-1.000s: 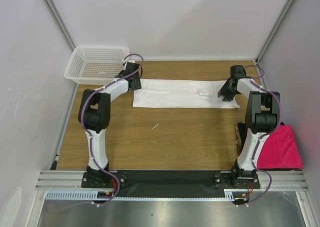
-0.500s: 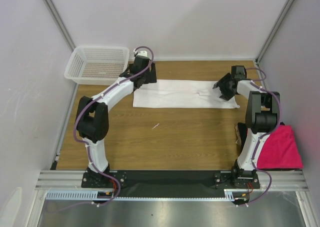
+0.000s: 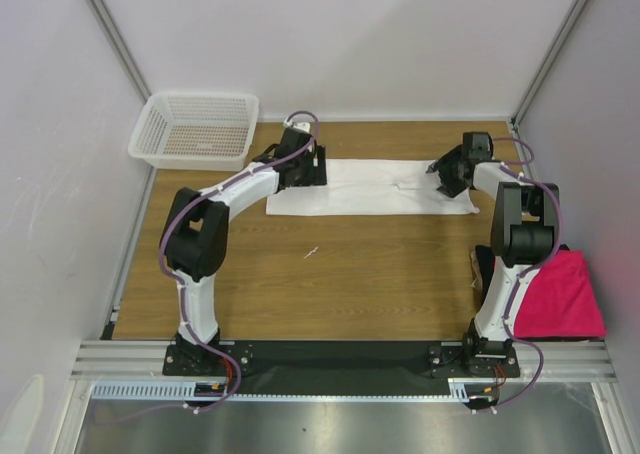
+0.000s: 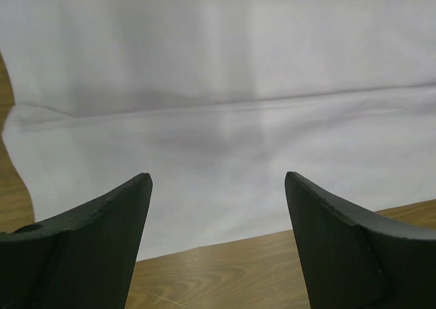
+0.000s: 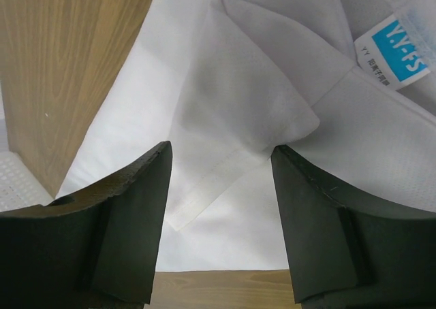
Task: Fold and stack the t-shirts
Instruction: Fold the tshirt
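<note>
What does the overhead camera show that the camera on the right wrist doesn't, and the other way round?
Only the overhead view shows the magenta-pink cloth shirt lying beside the right arm, and the left gripper at the left end of the large white cloth t-shirt. Only the right wrist view shows the small blue-white tag close enough to see its print, plus a folded-over flap of cloth. Both show the white t-shirt lying on the wooden table, with the right gripper open above it.
</note>
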`<action>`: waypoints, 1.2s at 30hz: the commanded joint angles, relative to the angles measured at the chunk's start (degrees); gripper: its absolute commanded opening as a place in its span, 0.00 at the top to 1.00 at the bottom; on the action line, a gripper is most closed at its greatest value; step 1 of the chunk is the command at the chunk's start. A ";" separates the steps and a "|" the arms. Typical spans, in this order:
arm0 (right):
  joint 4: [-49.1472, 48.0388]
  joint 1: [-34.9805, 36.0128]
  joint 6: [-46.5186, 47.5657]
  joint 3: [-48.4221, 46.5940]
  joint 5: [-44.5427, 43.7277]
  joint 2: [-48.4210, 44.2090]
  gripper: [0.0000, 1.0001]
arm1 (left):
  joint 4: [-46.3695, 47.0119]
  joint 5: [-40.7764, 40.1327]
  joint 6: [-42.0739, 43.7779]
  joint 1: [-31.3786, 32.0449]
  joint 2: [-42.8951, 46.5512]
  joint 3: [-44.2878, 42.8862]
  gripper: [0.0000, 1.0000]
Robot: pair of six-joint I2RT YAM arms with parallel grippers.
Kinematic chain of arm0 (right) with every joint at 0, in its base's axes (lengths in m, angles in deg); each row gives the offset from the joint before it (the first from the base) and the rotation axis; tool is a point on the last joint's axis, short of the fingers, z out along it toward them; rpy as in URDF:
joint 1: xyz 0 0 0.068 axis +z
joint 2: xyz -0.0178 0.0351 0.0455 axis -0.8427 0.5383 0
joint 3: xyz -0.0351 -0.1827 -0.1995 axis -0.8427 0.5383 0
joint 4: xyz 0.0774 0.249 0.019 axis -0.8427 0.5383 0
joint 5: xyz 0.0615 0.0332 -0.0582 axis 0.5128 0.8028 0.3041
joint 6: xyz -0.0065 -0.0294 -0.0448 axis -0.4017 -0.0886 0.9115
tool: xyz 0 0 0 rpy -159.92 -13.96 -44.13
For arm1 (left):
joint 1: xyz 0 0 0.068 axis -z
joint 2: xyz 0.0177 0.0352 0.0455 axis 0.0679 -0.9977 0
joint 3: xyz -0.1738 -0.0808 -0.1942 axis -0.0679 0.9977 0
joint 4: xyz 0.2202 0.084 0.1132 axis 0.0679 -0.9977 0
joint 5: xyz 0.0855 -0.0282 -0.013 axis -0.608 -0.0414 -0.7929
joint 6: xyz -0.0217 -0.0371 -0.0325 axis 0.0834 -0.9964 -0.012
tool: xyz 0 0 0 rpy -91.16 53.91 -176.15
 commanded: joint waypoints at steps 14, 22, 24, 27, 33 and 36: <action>-6.95 1.73 -3.37 -6.08 -0.57 5.06 0.39 | -0.12 0.90 -0.94 0.84 -5.27 3.49 0.16; -11.78 2.17 -4.60 -10.47 -0.92 6.72 0.39 | -1.53 -0.24 0.02 0.75 -7.29 3.14 0.16; -14.05 2.17 -4.95 -11.53 -0.75 8.13 0.39 | -1.88 -0.42 0.20 0.84 -7.64 3.05 0.16; -15.21 3.84 -4.95 -14.95 -0.48 10.76 0.39 | -2.14 -0.68 0.46 0.84 -7.55 3.22 0.16; -16.88 4.37 -4.78 -24.53 0.93 16.39 0.39 | -2.50 -1.12 1.34 0.75 -6.94 3.40 0.16; -16.71 4.11 -3.47 -30.84 2.32 18.32 0.39 | -2.58 -1.12 1.69 0.75 -6.85 2.96 0.16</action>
